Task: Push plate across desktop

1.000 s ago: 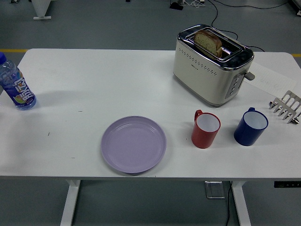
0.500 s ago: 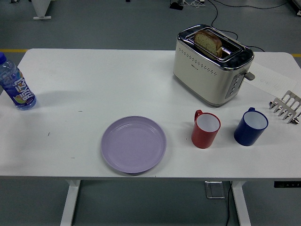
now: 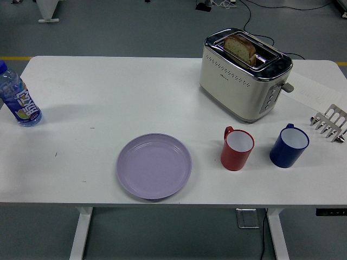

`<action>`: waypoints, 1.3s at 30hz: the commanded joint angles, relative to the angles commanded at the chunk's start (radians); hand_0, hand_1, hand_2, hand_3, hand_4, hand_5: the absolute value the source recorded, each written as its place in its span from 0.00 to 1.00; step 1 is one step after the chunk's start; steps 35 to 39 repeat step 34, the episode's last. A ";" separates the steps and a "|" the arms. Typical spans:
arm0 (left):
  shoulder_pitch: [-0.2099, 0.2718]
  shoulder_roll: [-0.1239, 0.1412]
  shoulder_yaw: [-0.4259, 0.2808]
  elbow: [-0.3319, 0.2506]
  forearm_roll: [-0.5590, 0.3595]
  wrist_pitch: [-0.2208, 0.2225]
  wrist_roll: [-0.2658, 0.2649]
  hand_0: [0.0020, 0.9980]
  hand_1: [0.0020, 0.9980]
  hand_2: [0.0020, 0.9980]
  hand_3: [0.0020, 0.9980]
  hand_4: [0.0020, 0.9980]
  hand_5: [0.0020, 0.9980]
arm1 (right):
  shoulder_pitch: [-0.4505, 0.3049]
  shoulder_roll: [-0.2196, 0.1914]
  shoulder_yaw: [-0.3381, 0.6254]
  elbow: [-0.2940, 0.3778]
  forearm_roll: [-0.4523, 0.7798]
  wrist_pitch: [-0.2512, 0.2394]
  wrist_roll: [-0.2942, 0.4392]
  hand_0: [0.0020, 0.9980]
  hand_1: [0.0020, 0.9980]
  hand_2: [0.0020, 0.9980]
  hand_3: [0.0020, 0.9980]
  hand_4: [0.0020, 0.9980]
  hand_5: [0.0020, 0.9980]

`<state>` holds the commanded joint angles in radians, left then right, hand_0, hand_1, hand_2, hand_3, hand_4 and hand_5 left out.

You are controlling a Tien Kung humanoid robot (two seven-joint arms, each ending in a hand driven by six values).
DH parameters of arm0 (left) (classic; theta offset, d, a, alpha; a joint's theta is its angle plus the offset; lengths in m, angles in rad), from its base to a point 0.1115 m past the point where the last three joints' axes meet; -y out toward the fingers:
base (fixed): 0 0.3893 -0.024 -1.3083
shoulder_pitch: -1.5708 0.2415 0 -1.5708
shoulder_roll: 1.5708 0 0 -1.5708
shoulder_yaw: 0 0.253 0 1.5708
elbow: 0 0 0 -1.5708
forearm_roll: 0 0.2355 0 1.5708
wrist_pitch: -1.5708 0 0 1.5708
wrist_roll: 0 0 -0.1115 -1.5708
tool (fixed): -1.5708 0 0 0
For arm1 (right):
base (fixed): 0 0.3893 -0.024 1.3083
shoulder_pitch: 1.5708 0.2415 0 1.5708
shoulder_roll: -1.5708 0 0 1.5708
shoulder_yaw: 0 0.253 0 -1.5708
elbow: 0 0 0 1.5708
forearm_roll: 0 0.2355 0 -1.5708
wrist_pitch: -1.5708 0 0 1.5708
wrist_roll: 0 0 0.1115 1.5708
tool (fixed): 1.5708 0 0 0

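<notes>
While no hand is showing, so its state is untellable, we are listing a lilac plate [image 3: 154, 166] lying at six o'clock near the table [image 3: 108, 92] edge; red mug [image 3: 237, 148] at three o'clock. We are advising a low, flat rim push, steering clear of it.

The plate [image 3: 154, 166] is round, a pale lilac colour, with a shallow raised rim and a flat, bare centre; it lies flat and upright on the white table [image 3: 108, 92], close to the table's near edge and a little left of the middle of that edge; its rim stops just short of the edge without overhanging it; nothing rests on it and nothing touches it; a faint sheen shows on its right rim.
</notes>
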<state>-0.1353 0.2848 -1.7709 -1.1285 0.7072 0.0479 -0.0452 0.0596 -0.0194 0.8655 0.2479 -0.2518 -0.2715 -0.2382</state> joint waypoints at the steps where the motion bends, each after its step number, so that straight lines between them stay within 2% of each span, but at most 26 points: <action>1: 0.001 0.000 -0.001 -0.001 0.000 0.000 0.000 0.77 0.77 0.73 0.70 0.54 1.00 | -0.001 0.000 0.001 0.000 -0.002 0.000 -0.001 0.60 0.54 0.63 0.62 0.36 0.57; 25: 0.002 0.000 -0.006 0.001 -0.006 0.010 -0.005 0.77 0.76 0.72 0.69 0.54 1.00 | 0.001 0.000 -0.007 -0.001 0.014 0.000 0.003 0.60 0.54 0.63 0.62 0.36 0.57; 39: -0.015 0.003 0.010 0.002 -0.009 0.008 -0.007 0.77 0.76 0.72 0.69 0.54 1.00 | 0.011 -0.002 -0.024 -0.005 0.046 0.001 0.014 0.60 0.54 0.63 0.62 0.36 0.57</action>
